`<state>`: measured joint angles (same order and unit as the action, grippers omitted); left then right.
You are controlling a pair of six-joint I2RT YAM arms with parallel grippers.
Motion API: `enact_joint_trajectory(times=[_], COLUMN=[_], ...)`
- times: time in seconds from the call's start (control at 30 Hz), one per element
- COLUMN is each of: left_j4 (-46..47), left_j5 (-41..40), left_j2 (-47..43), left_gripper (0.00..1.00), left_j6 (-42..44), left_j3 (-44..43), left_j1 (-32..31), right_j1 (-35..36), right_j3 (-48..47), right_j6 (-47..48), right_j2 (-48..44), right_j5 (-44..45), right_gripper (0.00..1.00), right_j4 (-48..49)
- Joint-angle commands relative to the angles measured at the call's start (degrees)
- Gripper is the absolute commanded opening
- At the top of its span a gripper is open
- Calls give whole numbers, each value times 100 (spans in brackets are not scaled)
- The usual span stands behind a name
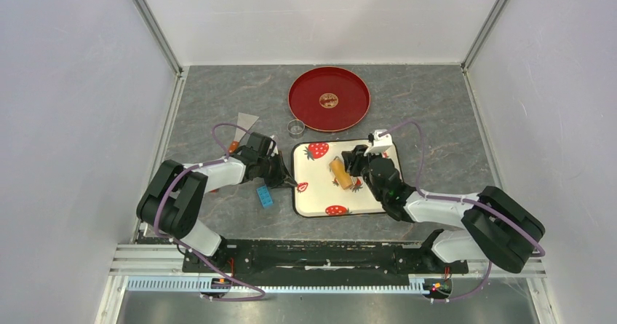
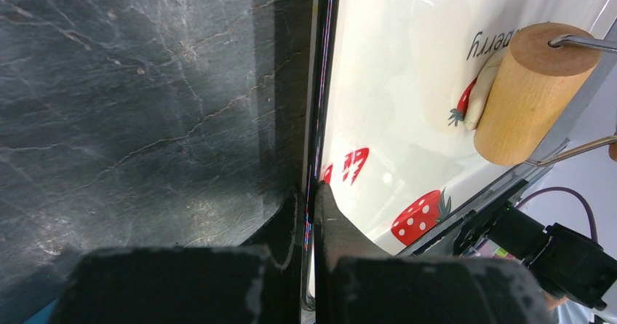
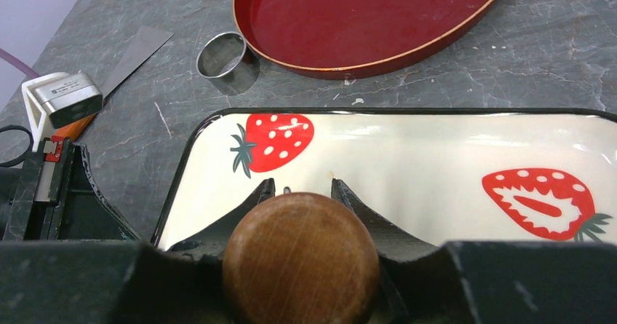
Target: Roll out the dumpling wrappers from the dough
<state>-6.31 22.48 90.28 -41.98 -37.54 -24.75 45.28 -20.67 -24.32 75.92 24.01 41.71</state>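
**Rolling pin sitting on the dough, both arms working at the strawberry tray**

The two arms are meeting at the strawberry tray (image 1: 320,196), which is lying in the middle of the overhead picture. The left gripper (image 1: 289,182) is reaching in from the left, and its wrist camera shows its fingers (image 2: 331,222) pinching shut on the tray's black rim, one outside and one inside.

The right gripper (image 1: 351,165) is coming in from the lower right. It is clamping the round wooden knob (image 3: 300,262) at the end of the rolling pin (image 1: 339,173), with one finger on each side of the knob.

The dough (image 2: 482,91) is showing at the right of the left wrist picture. It is a pale cream piece lying on the tray, pressed up against the rolling pin's wooden barrel and partly over a printed strawberry. How thin or round it is, I cannot tell from here.

A red round tray (image 1: 309,102) is sitting at the top centre of the overhead picture. A metal ring (image 1: 295,127) is standing just beside its lower left edge. A flat scraper (image 1: 247,122) is lying further left, and a blue block (image 1: 265,196) is resting on the table near the left arm.
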Motion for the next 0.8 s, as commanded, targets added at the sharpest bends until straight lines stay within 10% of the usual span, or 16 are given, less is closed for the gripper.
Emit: enact_joint_trajectory(times=[0.0, 0.77], left_j4=[-820, -836], left_j5=[-1306, -1316], left_j2=[526, 503], left_gripper=[2, 2], left_j6=[192, 177], left_j3=[342, 350], left_j1=[29, 31], right_j1=[12, -625], right_j3=[431, 641], right_j6=[109, 193], right_j2=[215, 403], right_j5=[427, 370], right_gripper=[0, 0], right_j4=[-1426, -1818])
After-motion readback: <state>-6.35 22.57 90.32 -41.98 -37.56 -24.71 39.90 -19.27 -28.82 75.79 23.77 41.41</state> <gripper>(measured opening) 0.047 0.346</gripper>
